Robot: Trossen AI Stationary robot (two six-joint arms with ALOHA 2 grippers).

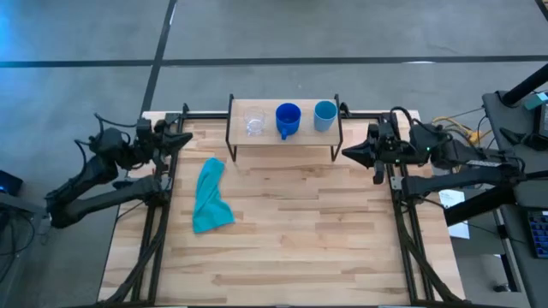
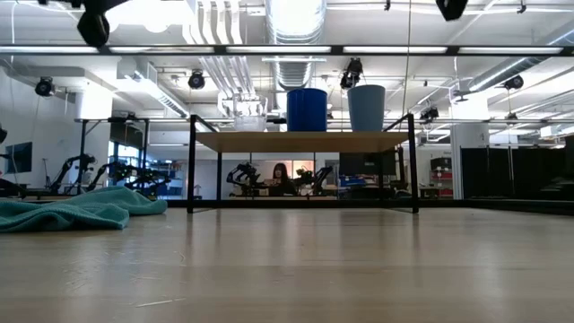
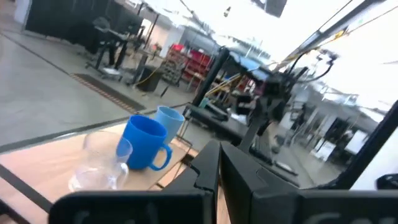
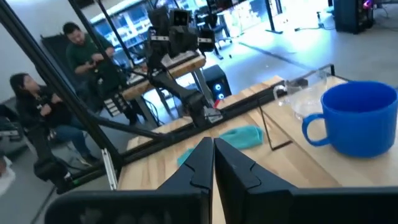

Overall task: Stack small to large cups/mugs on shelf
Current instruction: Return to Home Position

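Three vessels stand in a row on the small wooden shelf [image 1: 282, 137] at the table's far edge: a clear glass cup [image 1: 254, 122] on the left, a dark blue handled mug [image 1: 288, 119] in the middle, a lighter blue handleless cup [image 1: 324, 115] on the right. Each rests upright on its base. My left gripper [image 1: 187, 139] is shut and empty at the table's left edge, level with the shelf. My right gripper [image 1: 347, 153] is shut and empty at the table's right edge. The left wrist view shows the glass [image 3: 102, 162], mug [image 3: 145, 143] and light cup [image 3: 170, 121].
A teal cloth [image 1: 210, 197] lies crumpled on the table, left of centre, in front of the shelf. The shelf's black metal legs [image 2: 191, 166] stand on the tabletop. Two people sit in the room beyond the table [image 4: 56, 81].
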